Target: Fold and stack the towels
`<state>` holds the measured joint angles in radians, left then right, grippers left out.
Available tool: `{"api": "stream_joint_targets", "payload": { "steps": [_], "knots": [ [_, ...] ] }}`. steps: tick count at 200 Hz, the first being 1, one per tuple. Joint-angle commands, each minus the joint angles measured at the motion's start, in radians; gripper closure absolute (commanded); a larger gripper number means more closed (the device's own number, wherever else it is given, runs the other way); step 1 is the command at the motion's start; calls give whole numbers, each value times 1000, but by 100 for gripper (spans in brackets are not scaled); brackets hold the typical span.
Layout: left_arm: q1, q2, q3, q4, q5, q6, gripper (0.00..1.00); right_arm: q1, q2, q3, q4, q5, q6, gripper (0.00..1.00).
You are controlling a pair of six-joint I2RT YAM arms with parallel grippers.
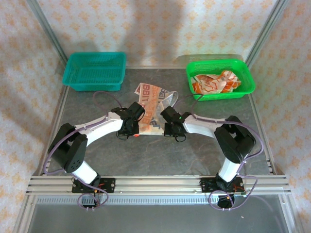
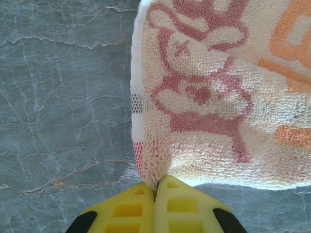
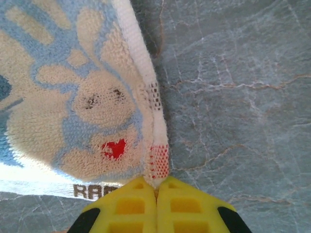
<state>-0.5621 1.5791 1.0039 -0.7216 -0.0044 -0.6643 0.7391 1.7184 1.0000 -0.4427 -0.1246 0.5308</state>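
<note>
One of the towels (image 1: 154, 103) lies crumpled on the grey table between my two arms, cream side up with orange and pink prints. My left gripper (image 1: 138, 130) is shut on its near left corner. In the left wrist view the yellow fingertips (image 2: 131, 208) pinch the cream terry corner (image 2: 214, 97) at the gripper (image 2: 156, 187). My right gripper (image 1: 168, 130) is shut on the near right corner. The right wrist view has this gripper (image 3: 156, 187) clamping the white and red hem of the towel (image 3: 73, 97). More towels (image 1: 214, 83) lie bunched in the green basket.
The green basket (image 1: 245, 73) stands at the back right, and a teal basket (image 1: 95, 70) stands at the back left with nothing visible inside. Bare grey table (image 1: 160, 155) lies in front of the grippers. Metal frame posts rise at the back corners.
</note>
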Motion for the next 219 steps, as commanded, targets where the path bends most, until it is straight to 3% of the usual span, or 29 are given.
{"api": "stream_joint_targets", "payload": {
  "steps": [1, 46, 103, 156, 193, 219],
  "knots": [
    [4, -61, 49, -59, -31, -12, 100, 6, -106, 42, -90, 92, -20, 100],
    [5, -149, 330, -191, -128, 50, 100, 7, -244, 265, -206, 239, -139, 100],
    [5, -95, 807, -239, -291, 248, 100, -5, -215, 654, -181, 425, -350, 100],
    [24, 96, 1301, -240, -343, 408, 100, -71, -78, 998, -135, 430, -485, 100],
    [29, 164, 1421, -184, -334, 452, 100, -97, 10, 1153, -95, 344, -557, 100],
    [29, 151, 1450, -181, -305, 441, 100, -104, 105, 1339, -206, 318, -565, 100]
  ]
}}
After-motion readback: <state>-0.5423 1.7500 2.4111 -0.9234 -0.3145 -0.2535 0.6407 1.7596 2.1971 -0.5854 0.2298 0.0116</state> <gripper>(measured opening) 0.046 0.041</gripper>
